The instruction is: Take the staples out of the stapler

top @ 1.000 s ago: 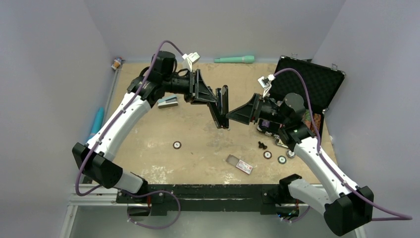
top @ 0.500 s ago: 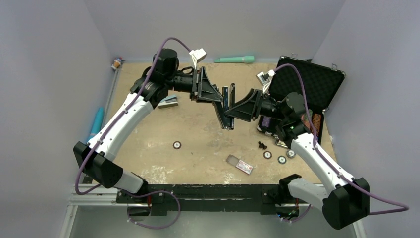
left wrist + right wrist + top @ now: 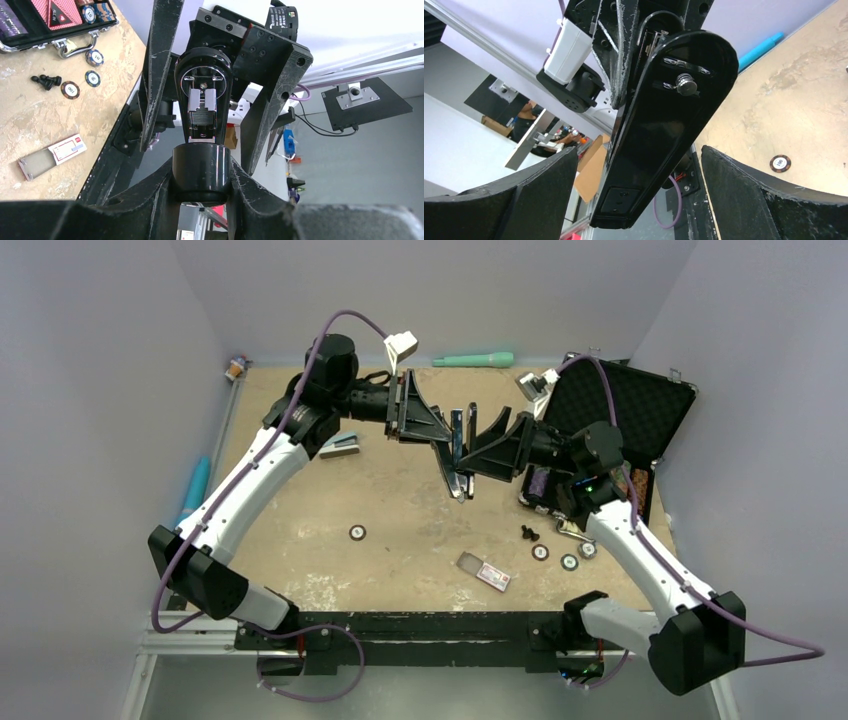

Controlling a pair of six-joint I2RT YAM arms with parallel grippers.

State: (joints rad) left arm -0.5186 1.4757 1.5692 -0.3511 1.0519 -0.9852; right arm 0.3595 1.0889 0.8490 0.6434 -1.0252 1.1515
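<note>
Mid-air over the table centre, left gripper (image 3: 201, 175) pinches one end of the black stapler (image 3: 659, 115), jaws partway closed on it. Right gripper (image 3: 639, 175) is spread wide and touches nothing. Change over the last second: the right arm rose a little and turned slightly, and its fingers (image 3: 544, 195) still straddle the stapler's body. The stapler itself barely shifted. Reading: probably lining up to grab and pull the stapler open, so unloading has not started. The staples can't be made out. Only a silver channel (image 3: 202, 107) shows inside the stapler, so they are judged still loaded. Counts: one held stapler, two grippers, four loose poker chips (image 3: 357, 532), two small black pieces (image 3: 528, 533), one flat box (image 3: 483, 572), one open case (image 3: 640, 405), one teal tube (image 3: 473, 360).
</note>
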